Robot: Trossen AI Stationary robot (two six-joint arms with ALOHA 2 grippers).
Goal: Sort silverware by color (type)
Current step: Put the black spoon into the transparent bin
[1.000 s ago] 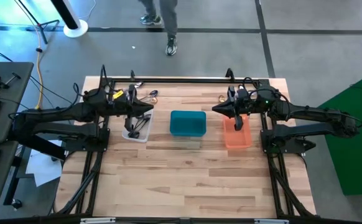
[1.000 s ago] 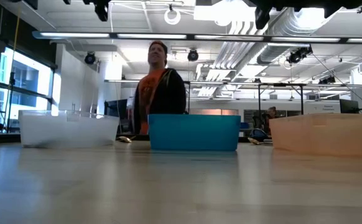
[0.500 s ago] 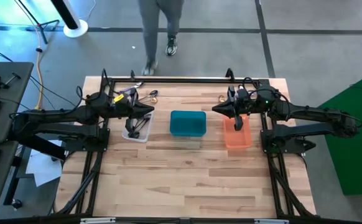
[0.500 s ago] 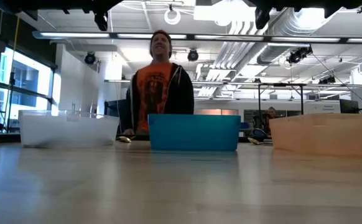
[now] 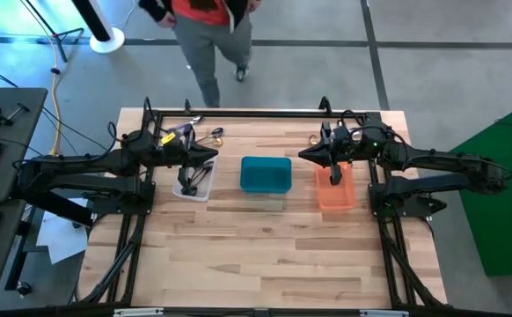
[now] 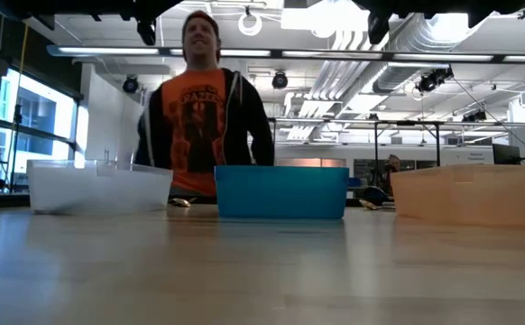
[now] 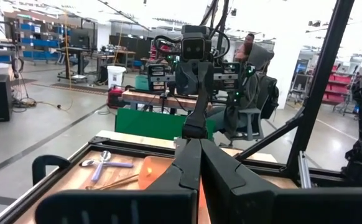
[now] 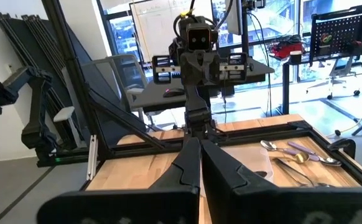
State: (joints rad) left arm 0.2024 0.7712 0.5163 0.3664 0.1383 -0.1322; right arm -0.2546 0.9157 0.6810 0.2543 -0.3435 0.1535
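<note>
Steel silverware (image 5: pixel 201 137) lay loose just beyond the left gripper (image 5: pixel 214 155), fingers shut, holding nothing; right gripper (image 5: pixel 302 155) likewise shut and empty. Sorting barely started; next: open, descend, pinch one utensil.

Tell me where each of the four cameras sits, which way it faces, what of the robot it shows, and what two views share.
High: overhead, looking straight down; both arms, left tool, right tool, three bins, a person at the far edge.
Low: at tabletop height, looking across; teal bin centred, arm parts at the top.
Left wrist: faces the right arm, over its own shut fingers.
Right wrist: faces the left arm, over its shut fingers; silverware beside.
Shared: high and low both show the person and the teal bin.
</note>
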